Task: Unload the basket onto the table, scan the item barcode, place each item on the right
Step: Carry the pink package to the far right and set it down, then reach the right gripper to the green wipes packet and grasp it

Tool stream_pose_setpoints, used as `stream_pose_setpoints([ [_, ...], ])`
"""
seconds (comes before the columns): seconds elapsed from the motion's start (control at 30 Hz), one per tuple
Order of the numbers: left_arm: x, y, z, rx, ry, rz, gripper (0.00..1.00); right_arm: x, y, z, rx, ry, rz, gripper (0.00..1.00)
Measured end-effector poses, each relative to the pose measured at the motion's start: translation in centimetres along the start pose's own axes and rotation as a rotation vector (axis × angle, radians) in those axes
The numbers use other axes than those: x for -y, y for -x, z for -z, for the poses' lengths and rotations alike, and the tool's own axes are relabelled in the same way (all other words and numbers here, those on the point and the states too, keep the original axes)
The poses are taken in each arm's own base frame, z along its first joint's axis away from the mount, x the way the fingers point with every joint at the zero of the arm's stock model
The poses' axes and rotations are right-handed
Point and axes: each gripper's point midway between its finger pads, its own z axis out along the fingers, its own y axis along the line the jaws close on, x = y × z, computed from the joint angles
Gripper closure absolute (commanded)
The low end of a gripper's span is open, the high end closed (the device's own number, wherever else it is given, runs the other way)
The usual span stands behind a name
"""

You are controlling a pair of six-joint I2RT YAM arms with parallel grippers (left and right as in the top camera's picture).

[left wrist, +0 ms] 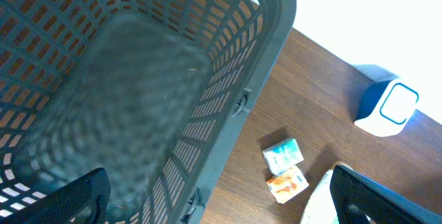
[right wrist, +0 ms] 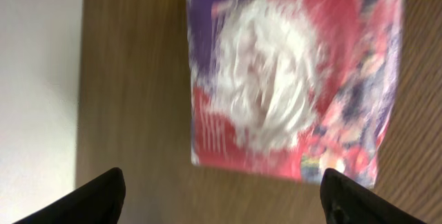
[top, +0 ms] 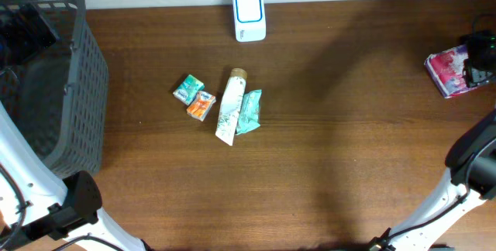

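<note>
Packet [right wrist: 290, 79] lying flat just beyond right gripper [right wrist: 222, 191], untouched | jaws spread wide, clear of it

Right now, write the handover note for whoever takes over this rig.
Left end effector: open, empty, over the gray basket.
Right end effector: open, above the red packet lying near the table right edge.
Scanner at the far edge; tube, teal sachet, green packet, orange packet grouped mid-table.
Done: basket empty; no scan can be confirmed.
Left: bring an item's barcode to the scanner.
</note>
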Motion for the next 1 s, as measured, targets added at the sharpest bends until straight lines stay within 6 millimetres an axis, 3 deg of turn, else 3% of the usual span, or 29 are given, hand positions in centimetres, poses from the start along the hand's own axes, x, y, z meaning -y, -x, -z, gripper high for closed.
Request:
stream_pose_setpoints([
  [0.07, 0.0, 0.0, 0.0, 0.0, 0.0, 0.0, 0.01, -1.2, -2.4, -0.3, -0.063, 0.016, 0.106, 0.15],
  [0.2, 0.0, 0.0, 0.0, 0.0, 0.0, 0.0, 0.01, -6.6, -10.8, -0.4, -0.276, 0.198, 0.412, 0.15],
  [0.23, 0.0, 0.0, 0.0, 0.0, 0.0, 0.0, 0.01, -8.2, -14.0, 0.0, -0.355, 0.26, 0.485, 0.14],
  [0.27, 0.0, 0.0, 0.0, 0.0, 0.0, 0.0, 0.01, -8.9, -15.7, 0.2, -0.396, 0.287, 0.518, 0.12],
  [0.3, 0.0, 0.0, 0.0, 0.0, 0.0, 0.0, 0.01, -10.3, -19.8, 0.9, -0.488, 0.345, 0.592, 0.11],
  [0.5, 0.0, 0.0, 0.0, 0.0, 0.0, 0.0, 0.01, -9.2, -33.9, 3.8, -0.801, 0.295, 0.873, 0.01],
  [0.67, 0.0, 0.0, 0.0, 0.0, 0.0, 0.0, 0.01, -8.7, -44.4, 5.2, -0.847, 0.228, 1.207, 0.01],
  [0.8, 0.0, 0.0, 0.0, 0.0, 0.0, 0.0, 0.01, -9.1, -49.1, 5.9, -0.834, 0.261, 1.338, 0.01],
  [1.0, 0.0, 0.0, 0.0, 0.0, 0.0, 0.0, 0.01, -8.5, -51.8, 4.1, -0.808, 0.258, 1.294, 0.01],
])
